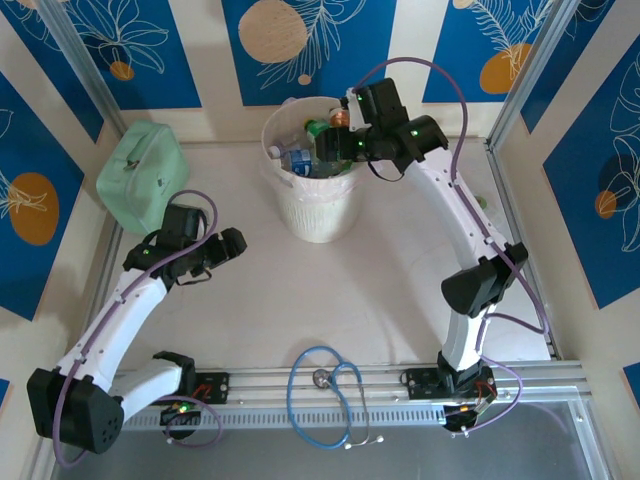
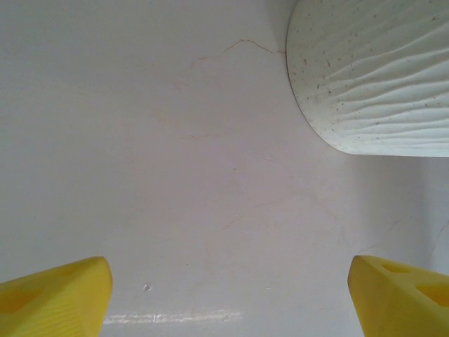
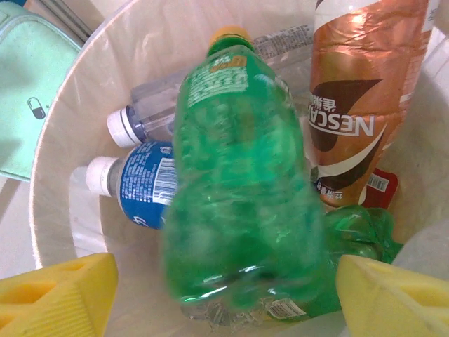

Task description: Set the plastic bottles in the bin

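Note:
My right gripper (image 1: 345, 132) (image 3: 224, 281) hangs open over the mouth of the cream-white bin (image 1: 322, 218) (image 3: 62, 147). Between its yellow fingers (image 3: 59, 291) a green plastic bottle (image 3: 238, 175) with an orange cap shows blurred, cap pointing down into the bin, with a gap on its left side. In the bin lie a blue-labelled bottle (image 3: 140, 184), a clear bottle (image 3: 140, 121), a brown Nescafe bottle (image 3: 358, 91) and another green bottle (image 3: 365, 235). My left gripper (image 1: 232, 243) (image 2: 231, 281) is open and holds nothing, well above the table, with the bin's ribbed wall (image 2: 379, 77) ahead to its right.
A mint-green case (image 1: 140, 175) (image 3: 28, 105) lies at the back left of the table, beside the bin. A blue stethoscope (image 1: 325, 392) rests on the near rail between the arm bases. Metal frame posts border the table on both sides.

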Robot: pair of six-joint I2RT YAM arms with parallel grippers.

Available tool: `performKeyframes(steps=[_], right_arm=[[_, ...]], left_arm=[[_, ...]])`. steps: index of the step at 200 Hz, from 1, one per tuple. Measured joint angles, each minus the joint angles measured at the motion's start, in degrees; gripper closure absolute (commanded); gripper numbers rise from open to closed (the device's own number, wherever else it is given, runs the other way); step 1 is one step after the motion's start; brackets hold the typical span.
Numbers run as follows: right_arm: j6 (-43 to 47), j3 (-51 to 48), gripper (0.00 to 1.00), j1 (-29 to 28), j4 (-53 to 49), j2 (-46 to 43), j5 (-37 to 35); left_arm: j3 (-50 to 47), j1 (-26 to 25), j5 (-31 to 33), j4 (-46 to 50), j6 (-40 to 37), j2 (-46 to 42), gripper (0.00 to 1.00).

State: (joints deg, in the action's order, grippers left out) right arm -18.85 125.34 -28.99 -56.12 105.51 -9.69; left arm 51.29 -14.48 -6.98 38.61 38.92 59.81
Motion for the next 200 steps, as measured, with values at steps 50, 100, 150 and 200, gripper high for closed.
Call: performKeyframes(steps=[50, 100, 150, 200], right_arm=[[-0.02, 0.02, 0.23, -0.02, -0.09, -1.09, -1.44], [-0.2, 0.02, 0.26, -0.31, -0.04, -1.11, -2.45], [-0.63, -5.49, 0.23, -1.4, 2.47, -6.97, -5.97], [-3.28, -34.16, 0.08, -4.02, 10.23, -33.09, -17.18]], left_arm=[[0.0, 0.0, 0.02, 0.02, -0.04, 0.0, 0.13], [0.0, 0.0, 0.28, 0.02, -0.28, -0.13, 0.12], [0.5, 0.02, 2.75, 1.6, -2.51, -0.96, 0.05], [5.22, 0.22, 11.54, 0.9, -7.98, -4.26, 0.0]])
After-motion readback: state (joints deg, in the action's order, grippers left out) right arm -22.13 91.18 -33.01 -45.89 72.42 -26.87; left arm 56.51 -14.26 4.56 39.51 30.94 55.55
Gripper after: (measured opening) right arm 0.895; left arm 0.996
